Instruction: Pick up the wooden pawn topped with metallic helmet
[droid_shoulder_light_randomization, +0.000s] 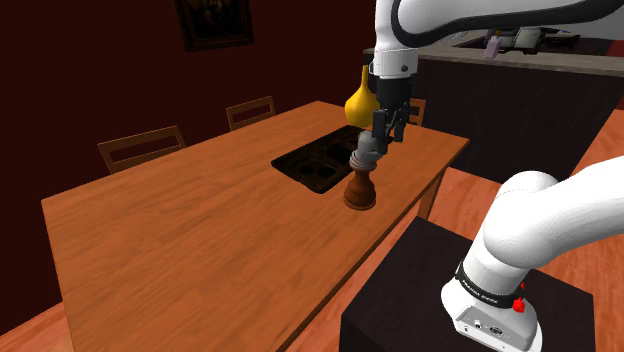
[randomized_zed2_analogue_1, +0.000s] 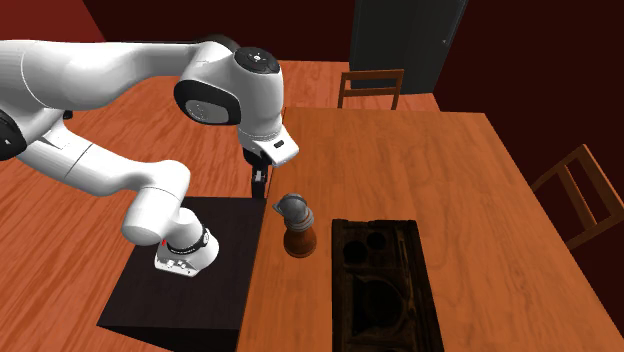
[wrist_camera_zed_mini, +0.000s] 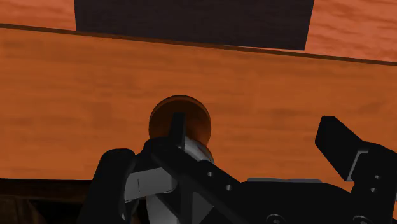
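1. One pawn (droid_shoulder_light_randomization: 361, 187) stands on the tabletop (droid_shoulder_light_randomization: 180, 250), and it is the thing we want. It has a brown wooden foot and one shiny grey helmet (droid_shoulder_light_randomization: 366, 150) on top. It is near the tabletop's edge, on the side of the black stand (droid_shoulder_light_randomization: 400, 300).
2. One tool (droid_shoulder_light_randomization: 386, 135) hangs by the helmet, on the only arm (droid_shoulder_light_randomization: 420, 30), and it points down. Its two fingers (wrist_camera_zed_mini: 340, 143) are wide apart and hold nothing.
3. What matters most is that the pawn is not in the middle of the gap. In the shoulder view the helmet sits close by, at about 7 o'clock from the tool. In the second exterior view it sits at about 4 o'clock from the tool.
4. In the wrist view the pawn is not between the two fingers, but right under one of them. We cannot tell if that finger touches it.
5. The pawn stands straight up, so its long way runs up and down, the same way the tool points. We think a squeeze from the sides would fit.
6. We think the tool should slide sideways until the pawn is in the middle, then go lower, then close. If it closes too soon, the near finger may tip the pawn.
7. One dark tray (droid_shoulder_light_randomization: 310, 165) lies just beside the pawn at 10 o'clock in the shoulder view. One yellow thing (droid_shoulder_light_randomization: 358, 102) is at 12 o'clock.
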